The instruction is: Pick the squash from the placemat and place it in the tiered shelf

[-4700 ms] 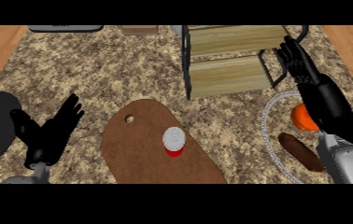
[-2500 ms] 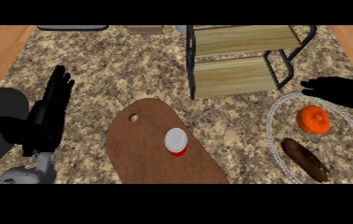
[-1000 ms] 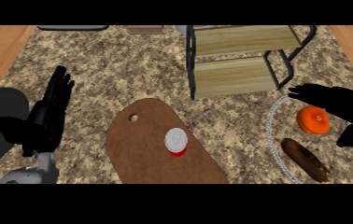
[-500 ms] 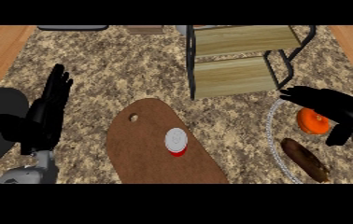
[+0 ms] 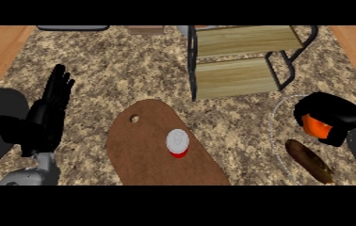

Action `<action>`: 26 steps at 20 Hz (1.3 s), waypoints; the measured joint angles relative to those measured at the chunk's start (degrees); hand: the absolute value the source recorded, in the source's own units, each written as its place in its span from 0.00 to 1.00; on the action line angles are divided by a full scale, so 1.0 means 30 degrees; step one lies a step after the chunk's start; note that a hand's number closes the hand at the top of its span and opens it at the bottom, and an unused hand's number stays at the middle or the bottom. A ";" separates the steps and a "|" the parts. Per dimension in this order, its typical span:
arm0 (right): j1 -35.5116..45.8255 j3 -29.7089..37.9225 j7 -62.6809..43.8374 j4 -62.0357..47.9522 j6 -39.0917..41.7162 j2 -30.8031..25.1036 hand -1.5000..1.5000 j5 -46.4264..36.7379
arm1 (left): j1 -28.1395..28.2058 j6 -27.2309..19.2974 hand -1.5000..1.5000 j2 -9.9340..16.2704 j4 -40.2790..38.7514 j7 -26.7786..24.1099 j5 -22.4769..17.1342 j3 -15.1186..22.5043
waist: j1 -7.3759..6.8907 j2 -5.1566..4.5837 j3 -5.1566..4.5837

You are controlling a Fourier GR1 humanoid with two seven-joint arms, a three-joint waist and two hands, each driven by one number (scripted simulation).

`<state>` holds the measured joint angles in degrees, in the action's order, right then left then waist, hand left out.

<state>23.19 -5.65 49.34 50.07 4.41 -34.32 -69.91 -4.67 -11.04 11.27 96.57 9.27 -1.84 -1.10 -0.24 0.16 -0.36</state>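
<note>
The squash (image 5: 315, 126) is a small orange thing on a round pale-rimmed placemat (image 5: 275, 124) at the right edge. My right hand (image 5: 328, 115) lies over it with fingers curled round it, so only its lower left side shows. The tiered shelf (image 5: 240, 60), two wooden boards in a black frame, stands just beyond the placemat at the upper right. My left hand (image 5: 46, 116) rests open at the left edge, fingers up, far from the squash.
A long dark brown vegetable (image 5: 311, 160) lies on the placemat below the squash. A brown cutting board (image 5: 149, 154) with a small red-and-silver can (image 5: 177, 141) on it fills the lower middle. Wooden borders edge the counter at both sides.
My right hand has come down onto the squash and curled over it, hiding most of it. The left hand stays where it was.
</note>
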 measured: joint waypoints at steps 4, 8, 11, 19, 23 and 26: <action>0.0083 0.0316 0.0589 0.0074 -0.0802 0.0398 1.00 0.0038 | 0.0068 0.0444 0.50 0.0165 -0.0105 -0.0143 -0.0166 -0.0413 | 0.0020 -0.0009 0.0008; -0.0587 0.0593 -0.3229 0.1489 0.0239 0.2073 1.00 -0.0240 | 0.0176 0.0379 0.50 0.0206 -0.0071 0.0043 -0.0125 -0.0595 | 0.0381 0.0234 -0.0229; -0.1092 0.1095 -0.6722 0.2277 0.0661 0.3594 1.00 -0.0623 | 0.0349 0.0237 0.50 0.0208 -0.0091 0.0068 -0.0063 -0.0715 | 0.0881 0.0550 -0.0552; -0.1826 0.1732 -1.2792 0.6069 0.2693 0.8454 1.00 0.0112 | 0.0838 0.0044 0.50 0.0203 -0.0090 0.0152 0.0012 -0.0906 | 0.1353 0.0828 -0.0523; -0.2072 0.1775 -1.5425 0.8885 0.2626 1.0299 1.00 0.3176 | 0.1031 0.0152 0.50 0.0245 -0.0143 0.0080 -0.0066 -0.0971 | 0.1308 0.0769 -0.0143; -0.1950 0.1570 -1.8044 1.1663 0.2362 1.0886 1.00 0.4955 | 0.1023 0.0099 0.50 0.0184 -0.0225 0.0033 -0.0029 -0.0969 | 0.1378 0.0753 -0.0042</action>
<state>17.34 -0.94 -4.79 85.06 11.50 -1.66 -55.04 -1.60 -10.75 11.83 95.90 9.36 -1.93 -4.01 3.90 2.42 -0.48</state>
